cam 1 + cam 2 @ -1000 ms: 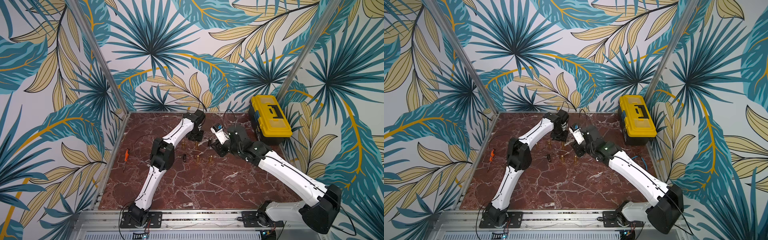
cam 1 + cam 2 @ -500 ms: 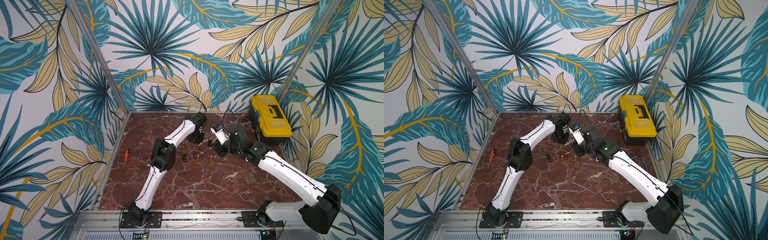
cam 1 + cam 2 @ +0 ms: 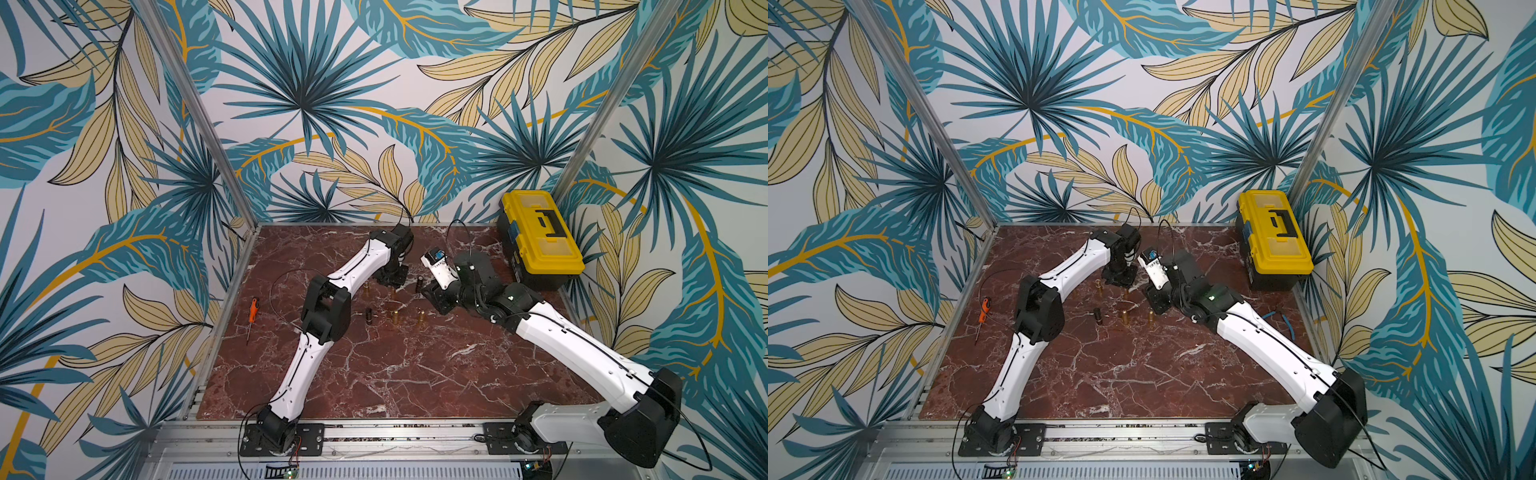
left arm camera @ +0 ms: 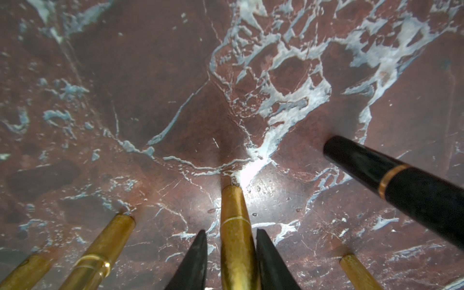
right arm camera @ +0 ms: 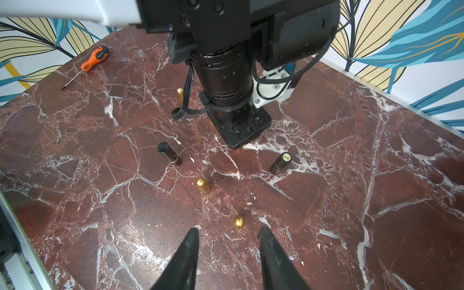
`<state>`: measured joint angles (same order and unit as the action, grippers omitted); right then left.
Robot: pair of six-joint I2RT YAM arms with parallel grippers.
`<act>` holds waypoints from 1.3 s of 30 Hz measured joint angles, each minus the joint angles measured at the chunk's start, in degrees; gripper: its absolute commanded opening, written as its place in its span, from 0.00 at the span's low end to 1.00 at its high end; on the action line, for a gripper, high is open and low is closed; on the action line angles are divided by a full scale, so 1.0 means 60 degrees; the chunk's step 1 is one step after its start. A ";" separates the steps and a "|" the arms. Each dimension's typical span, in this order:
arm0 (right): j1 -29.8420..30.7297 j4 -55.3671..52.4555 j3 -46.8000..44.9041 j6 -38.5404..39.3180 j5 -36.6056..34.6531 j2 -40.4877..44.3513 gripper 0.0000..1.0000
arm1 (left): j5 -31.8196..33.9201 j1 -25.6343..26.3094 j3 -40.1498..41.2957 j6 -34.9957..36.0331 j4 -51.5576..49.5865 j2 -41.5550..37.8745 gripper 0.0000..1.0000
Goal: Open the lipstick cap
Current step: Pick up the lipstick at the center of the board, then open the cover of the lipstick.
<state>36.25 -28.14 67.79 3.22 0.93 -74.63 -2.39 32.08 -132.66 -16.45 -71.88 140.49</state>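
I judge that I am at the grasping step. The left gripper [image 4: 230, 230] has its two black tapered fingers [image 4: 195, 261] on either side of the gold metallic lipstick tube [image 4: 236, 251], which stands upright in the far middle of the red-brown marble table with white veins [image 4: 150, 88]. The jaws are partly spread: a thin strip of table shows beside one finger and the other looks almost touching, so I do not count it as a firm pinch. The right gripper [image 5: 229, 229] is spread and empty, a little to the right, with another small gold tube [image 5: 239, 222] just beyond its tips. The next move, I think, calls for closing the left jaws squarely, then bringing the right gripper to the free half and pulling straight along the axis. The tube is round, smooth and finely speckled, with a thin bright ring [image 4: 234, 219] where I suppose the cap meets the body. Such a polished surface may slip. A glossy black lipstick with a gold band [image 4: 401, 180] stands near on the right, so the approach is narrow.
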 measured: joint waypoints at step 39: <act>0.0000 -0.0095 0.0623 0.0477 0.1035 -0.0364 0.49 | -0.3716 -0.0051 0.1872 -0.0412 0.0007 -0.5967 0.10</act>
<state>36.25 -28.71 71.53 6.09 7.14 -76.82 -24.69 31.77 -121.43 -18.92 -71.83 104.68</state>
